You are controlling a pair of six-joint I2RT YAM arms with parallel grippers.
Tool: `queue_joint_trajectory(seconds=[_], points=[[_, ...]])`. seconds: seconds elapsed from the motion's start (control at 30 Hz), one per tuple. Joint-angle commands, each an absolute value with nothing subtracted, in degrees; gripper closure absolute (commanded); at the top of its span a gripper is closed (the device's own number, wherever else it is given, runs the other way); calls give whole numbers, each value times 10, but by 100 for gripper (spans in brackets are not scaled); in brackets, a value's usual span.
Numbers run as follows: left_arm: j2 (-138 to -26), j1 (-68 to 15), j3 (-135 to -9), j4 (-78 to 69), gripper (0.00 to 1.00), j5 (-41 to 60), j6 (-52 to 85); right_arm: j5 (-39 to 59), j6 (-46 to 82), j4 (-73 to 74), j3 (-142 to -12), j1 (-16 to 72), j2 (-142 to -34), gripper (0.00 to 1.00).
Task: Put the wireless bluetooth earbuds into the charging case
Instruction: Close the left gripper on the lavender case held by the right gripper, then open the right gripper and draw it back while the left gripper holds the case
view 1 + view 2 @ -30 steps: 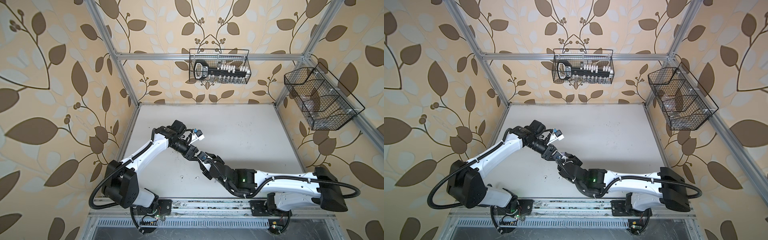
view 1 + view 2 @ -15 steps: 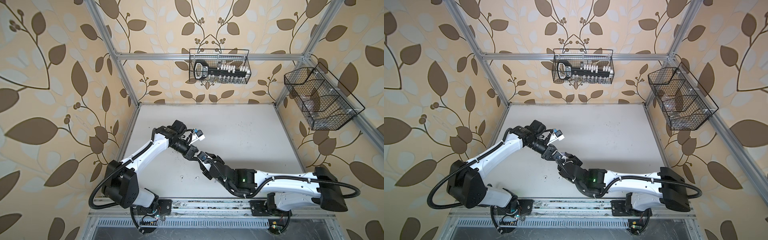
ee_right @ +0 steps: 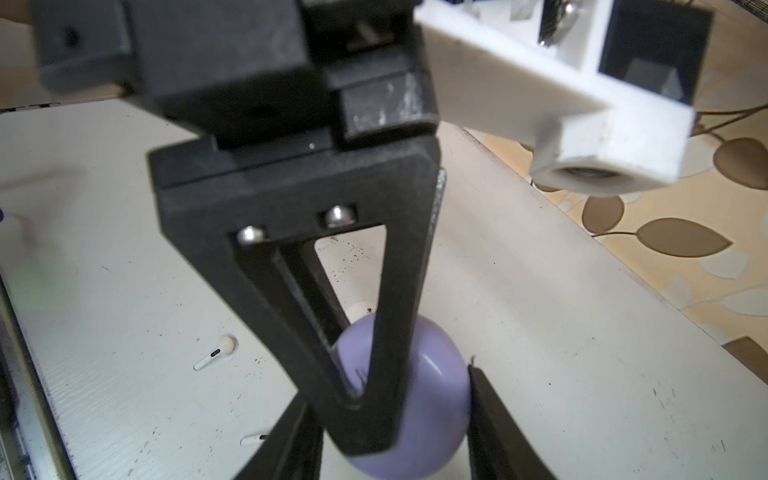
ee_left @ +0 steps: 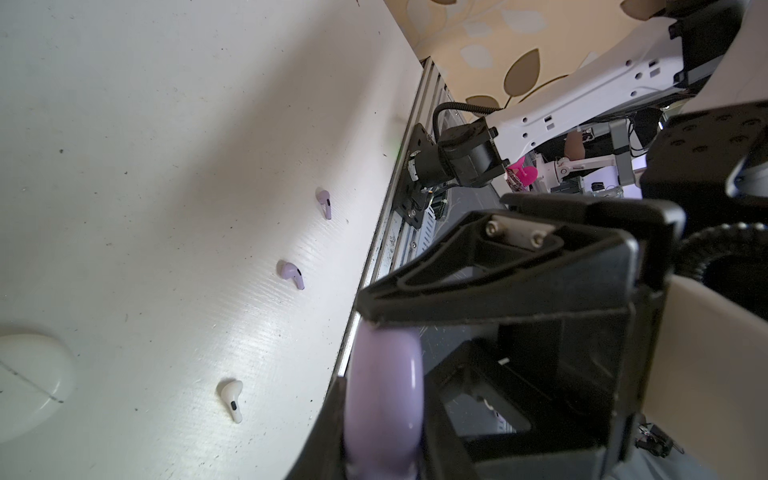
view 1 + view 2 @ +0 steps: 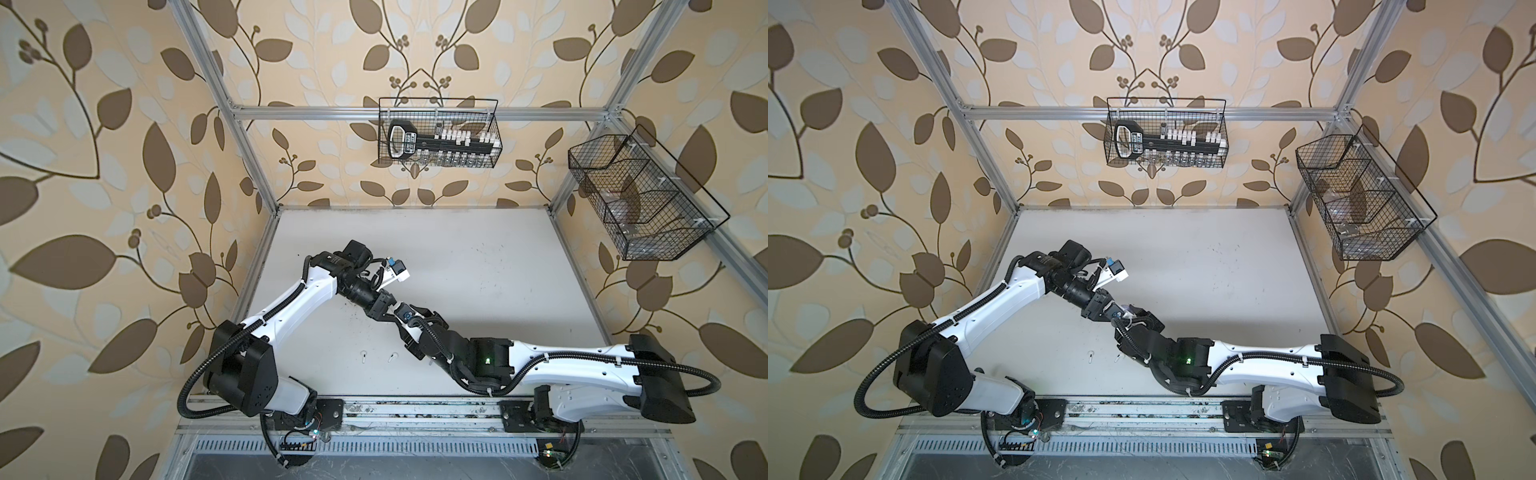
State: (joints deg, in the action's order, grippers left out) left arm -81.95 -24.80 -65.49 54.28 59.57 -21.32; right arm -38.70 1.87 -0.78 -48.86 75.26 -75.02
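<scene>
Tabletop [image 5: 498, 249] carrying two lavender earbuds [image 4: 291, 274] and white earbud [image 4: 232, 399], lying loose near its front edge; white case [image 4: 29, 382] sitting near white earbud. Left fingers [image 4: 498, 282] clamping lavender charging case [image 3: 436, 395] by its edge; right fingers [image 3: 498, 428] pinching its sides, centre of frame in both top views. Label on black tool [image 5: 415, 141] in wire basket [image 5: 383, 120], upper centre, showing too small to read.
</scene>
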Motion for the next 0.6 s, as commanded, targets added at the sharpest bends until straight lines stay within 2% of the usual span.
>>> queue_joint_trajectory(seconds=[0.0,0.07,0.17,0.37,0.57], points=[[-811,-251,-675,568,98,612,-221,-395,13,-2,-499,751,-752,43],[-811,-251,-675,566,98,611,-221,-395,14,-3,-498,750,-751,31],[-810,-251,-673,556,98,601,-213,-402,15,-10,-495,750,-746,22],[-810,-251,-665,527,98,588,-193,-411,24,-22,-486,753,-727,18],[-820,-251,-672,475,99,547,-172,-430,102,-97,-445,777,-640,14]])
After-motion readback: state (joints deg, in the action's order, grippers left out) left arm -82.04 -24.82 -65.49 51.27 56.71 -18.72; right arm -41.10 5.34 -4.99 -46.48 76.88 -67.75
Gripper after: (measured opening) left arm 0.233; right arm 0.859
